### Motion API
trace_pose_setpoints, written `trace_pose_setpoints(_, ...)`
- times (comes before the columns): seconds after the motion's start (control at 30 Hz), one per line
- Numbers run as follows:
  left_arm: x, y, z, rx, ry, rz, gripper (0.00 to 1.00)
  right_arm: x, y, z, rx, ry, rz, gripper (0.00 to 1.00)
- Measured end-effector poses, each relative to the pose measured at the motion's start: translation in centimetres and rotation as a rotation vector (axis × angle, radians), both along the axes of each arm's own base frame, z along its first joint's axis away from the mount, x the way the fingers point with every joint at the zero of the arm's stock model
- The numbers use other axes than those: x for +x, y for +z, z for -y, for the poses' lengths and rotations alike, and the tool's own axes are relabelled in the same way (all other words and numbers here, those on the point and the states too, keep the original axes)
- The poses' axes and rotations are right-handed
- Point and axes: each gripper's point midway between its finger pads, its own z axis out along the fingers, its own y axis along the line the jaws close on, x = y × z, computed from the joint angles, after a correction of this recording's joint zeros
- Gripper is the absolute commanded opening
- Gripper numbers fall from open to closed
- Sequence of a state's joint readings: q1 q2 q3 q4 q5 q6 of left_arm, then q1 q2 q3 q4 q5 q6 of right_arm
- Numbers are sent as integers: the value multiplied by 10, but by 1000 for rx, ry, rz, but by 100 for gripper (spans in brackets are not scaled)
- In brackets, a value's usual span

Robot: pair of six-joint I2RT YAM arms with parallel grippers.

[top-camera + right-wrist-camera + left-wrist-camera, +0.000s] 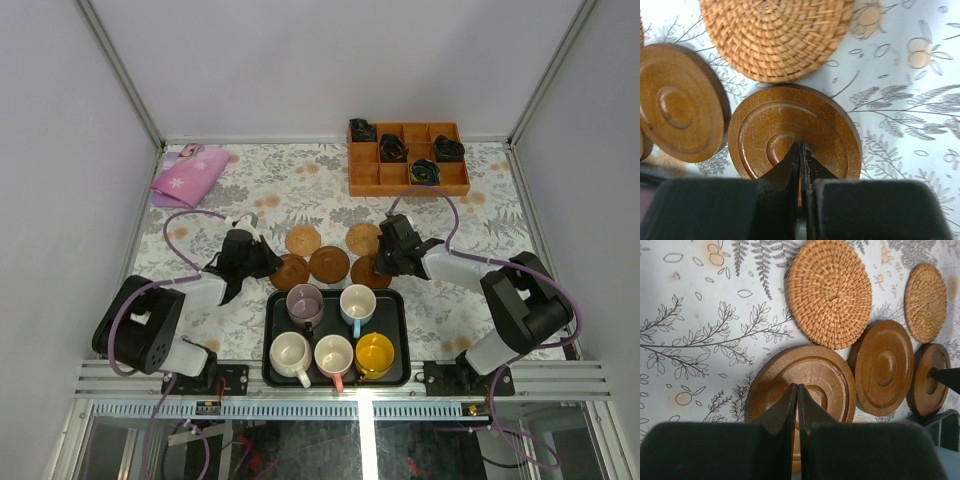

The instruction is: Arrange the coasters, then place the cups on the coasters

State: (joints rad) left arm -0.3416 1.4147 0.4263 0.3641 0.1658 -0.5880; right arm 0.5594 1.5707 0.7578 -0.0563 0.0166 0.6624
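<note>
Over the coasters (329, 264), both arms (215, 280) lean inward.

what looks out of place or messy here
Nothing spilled or damaged. The five coasters sit bunched close together rather than spaced out; all five cups stand upright in the black tray.

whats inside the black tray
Five cups: mauve cup, blue-handled cup, cream cup, pink-handled cup, yellow cup. The floor of the black tray under each is covered.
</note>
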Motion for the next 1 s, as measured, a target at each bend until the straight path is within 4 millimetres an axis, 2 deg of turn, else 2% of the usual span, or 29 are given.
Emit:
trace_pose_setpoints(0.1,-2,-10,0,1,7,-33,0,3,0,10,-54,-36,2,0)
trace_pose_setpoints(0.23,3,-10,-2,4,36,-41,0,6,0,29,-151,-88,5,0)
trace_pose_setpoints(0.37,11,-10,-12,38,105,-52,0,8,0,48,-249,-141,-2,0)
trace_pose_setpoints(0.53,15,-7,-33,104,220,-61,0,10,-1,74,-317,-210,-22,0)
trace_pose_setpoints(0.77,15,-2,-67,165,378,-71,0,22,-1,116,-328,-342,-52,0)
trace_pose_setpoints(0.9,20,0,-89,181,460,-87,0,24,0,129,-343,-369,-72,0)
trace_pose_setpoints(1.0,28,6,-97,171,495,-79,0,33,5,129,-345,-369,-70,0)
